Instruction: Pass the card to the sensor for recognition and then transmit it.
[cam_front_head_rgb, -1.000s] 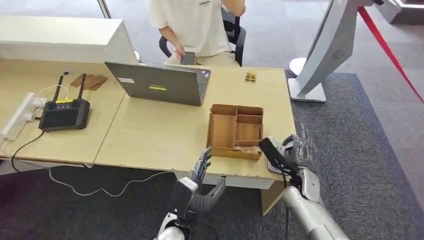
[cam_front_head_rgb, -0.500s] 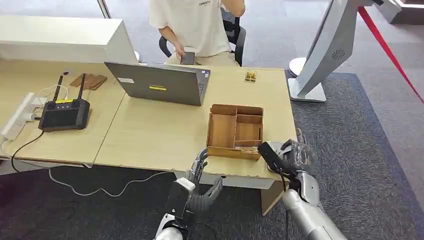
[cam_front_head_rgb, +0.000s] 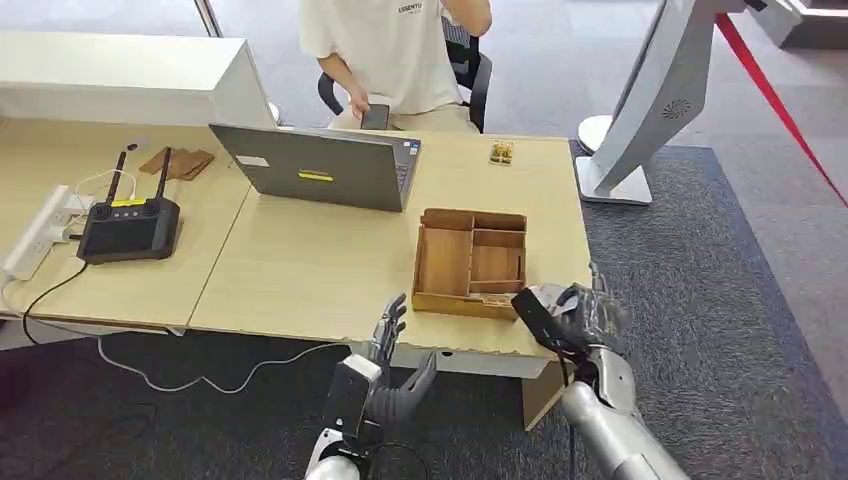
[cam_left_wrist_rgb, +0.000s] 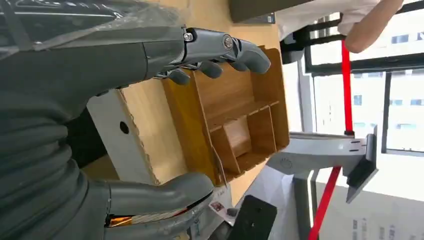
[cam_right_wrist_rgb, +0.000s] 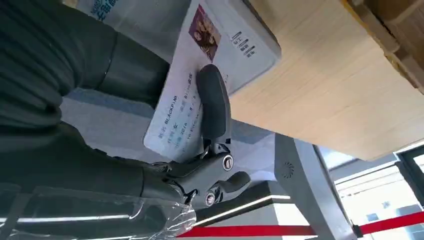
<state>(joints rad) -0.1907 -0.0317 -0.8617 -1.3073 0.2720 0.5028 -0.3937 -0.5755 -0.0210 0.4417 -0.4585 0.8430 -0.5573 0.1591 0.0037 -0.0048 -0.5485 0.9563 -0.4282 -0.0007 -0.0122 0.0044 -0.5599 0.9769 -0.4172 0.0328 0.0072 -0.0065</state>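
Card (cam_right_wrist_rgb: 200, 95) sat pinched in the right hand (cam_front_head_rgb: 585, 318) at the bench's (cam_front_head_rgb: 310, 270) front right corner, beside the wooden tray (cam_front_head_rgb: 470, 262). Further left, the left hand (cam_front_head_rgb: 385, 375) was at the bench edge, fingers spread, holding nothing.

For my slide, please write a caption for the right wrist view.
Right robot hand holds a printed card beside the wooden table edge.

Left hand (cam_left_wrist_rgb: 100, 125) fingers (cam_left_wrist_rgb: 225, 50) spread, wooden tray (cam_left_wrist_rgb: 235, 120) on table (cam_left_wrist_rgb: 145, 115) beyond
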